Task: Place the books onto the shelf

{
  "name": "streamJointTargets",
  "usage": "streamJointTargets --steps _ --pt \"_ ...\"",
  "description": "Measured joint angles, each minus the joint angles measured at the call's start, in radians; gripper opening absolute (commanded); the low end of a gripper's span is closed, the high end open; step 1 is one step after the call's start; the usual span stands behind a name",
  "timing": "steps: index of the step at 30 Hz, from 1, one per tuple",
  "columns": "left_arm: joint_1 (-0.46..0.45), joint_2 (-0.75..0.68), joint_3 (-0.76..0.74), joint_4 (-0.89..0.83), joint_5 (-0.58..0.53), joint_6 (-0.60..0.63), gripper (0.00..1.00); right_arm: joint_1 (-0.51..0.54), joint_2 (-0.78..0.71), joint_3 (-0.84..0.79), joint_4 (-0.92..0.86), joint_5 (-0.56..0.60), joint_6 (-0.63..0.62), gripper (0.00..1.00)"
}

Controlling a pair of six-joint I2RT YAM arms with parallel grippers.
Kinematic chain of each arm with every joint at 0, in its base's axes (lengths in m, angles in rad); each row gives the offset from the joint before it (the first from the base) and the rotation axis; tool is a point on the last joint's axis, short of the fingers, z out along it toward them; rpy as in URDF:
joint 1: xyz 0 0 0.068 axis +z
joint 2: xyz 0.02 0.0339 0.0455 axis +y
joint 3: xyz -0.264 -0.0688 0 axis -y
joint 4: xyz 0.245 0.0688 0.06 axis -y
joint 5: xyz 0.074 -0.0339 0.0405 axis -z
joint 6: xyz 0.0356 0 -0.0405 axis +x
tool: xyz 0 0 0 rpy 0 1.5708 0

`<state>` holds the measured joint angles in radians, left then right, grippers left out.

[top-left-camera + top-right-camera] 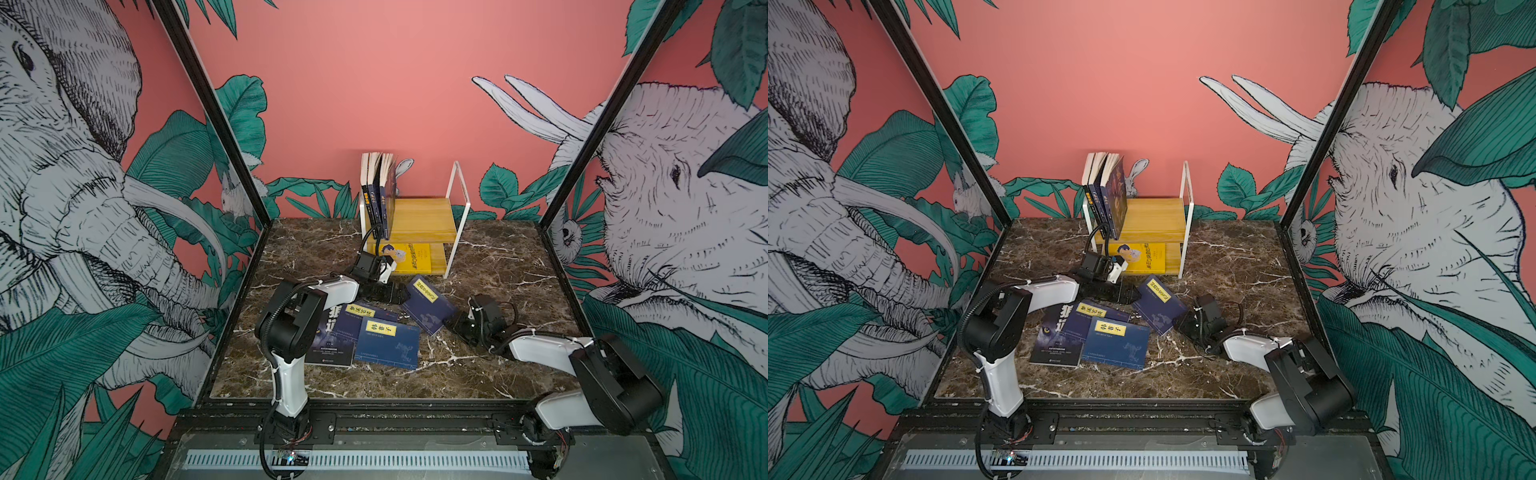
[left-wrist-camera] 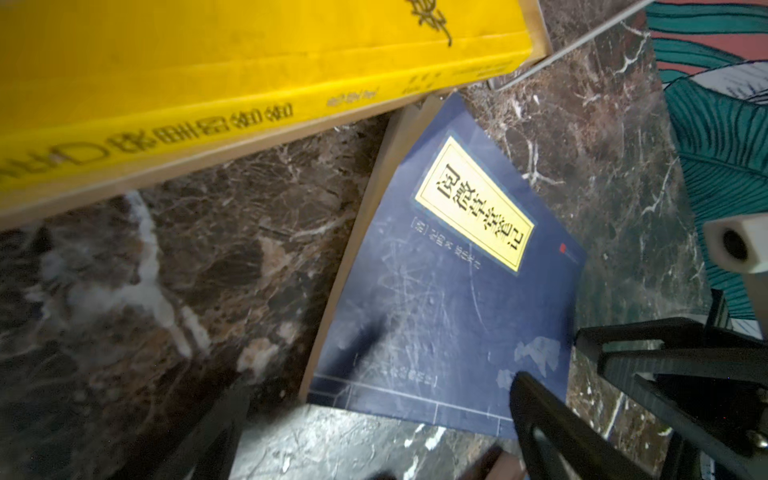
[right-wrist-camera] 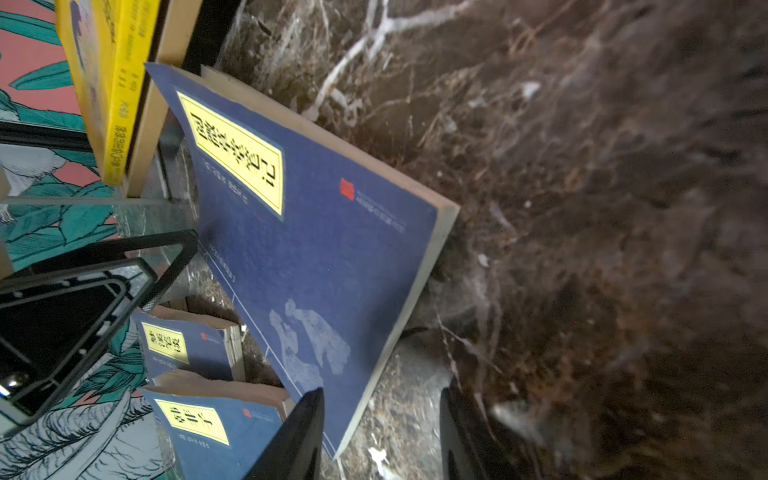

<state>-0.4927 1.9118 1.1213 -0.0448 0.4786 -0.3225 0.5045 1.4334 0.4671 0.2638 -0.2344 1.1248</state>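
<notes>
Navy cover, yellow title label: that's the navy book (image 1: 434, 311) in play, cover-up and skewed on the bench (image 1: 498, 270), just in front of the shelf (image 1: 424, 220). The right gripper (image 1: 455, 326) is at its near right corner with its fingers (image 3: 299, 436) parted. They straddle that corner, one over the cover, and nothing is clamped. The left gripper (image 1: 399, 293) sits at the book's left edge, fingers spread wide and holding nothing. I'd call this lining up for a pick, not a lift.

On to the score. Three standing volumes (image 1: 380, 195) lean at the left end of the upper board, two bluish-purple and one darker with yellow spine lettering. I judge four of the task's books home.

Four are left on the bench. Besides this one, a navy pair (image 1: 388, 343) overlaps to the near left, and beside them lies the black book (image 1: 1054, 340) with the wolf eye. That puts the task at about halfway. The yellow cartoon book (image 1: 409, 257) lies flat on the lower board.

Now the blind spots. The left arm (image 1: 336, 286) covers part of the black book and one of the pair, and the wrist hides the lower board's left end. The standing covers are too small to read. I cannot tell whether the right gripper's lower finger is under the corner or only beside it.
</notes>
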Motion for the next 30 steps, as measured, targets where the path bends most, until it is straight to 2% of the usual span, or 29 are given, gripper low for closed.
streamJointTargets --steps 5,9,15,20,24,30 --pt "-0.001 -0.003 -0.018 0.032 0.011 -0.026 0.99 0.000 0.045 -0.003 0.090 -0.018 0.019 0.47" --pt "0.000 -0.066 -0.088 0.043 0.009 -0.048 0.99 -0.001 0.055 -0.002 0.109 -0.027 0.023 0.46" --pt "0.001 -0.147 -0.148 0.055 0.010 -0.064 0.99 0.000 -0.032 0.040 -0.060 0.008 -0.017 0.46" --pt "0.001 -0.188 -0.203 0.087 0.007 -0.067 0.99 0.000 -0.121 0.069 -0.136 0.049 -0.033 0.46" --pt "0.001 -0.195 -0.263 0.217 0.006 -0.073 0.99 0.000 -0.125 0.068 -0.172 0.078 -0.029 0.46" --pt "0.001 -0.153 -0.406 0.563 0.003 -0.112 0.99 0.023 -0.069 0.030 -0.142 0.089 0.016 0.45"
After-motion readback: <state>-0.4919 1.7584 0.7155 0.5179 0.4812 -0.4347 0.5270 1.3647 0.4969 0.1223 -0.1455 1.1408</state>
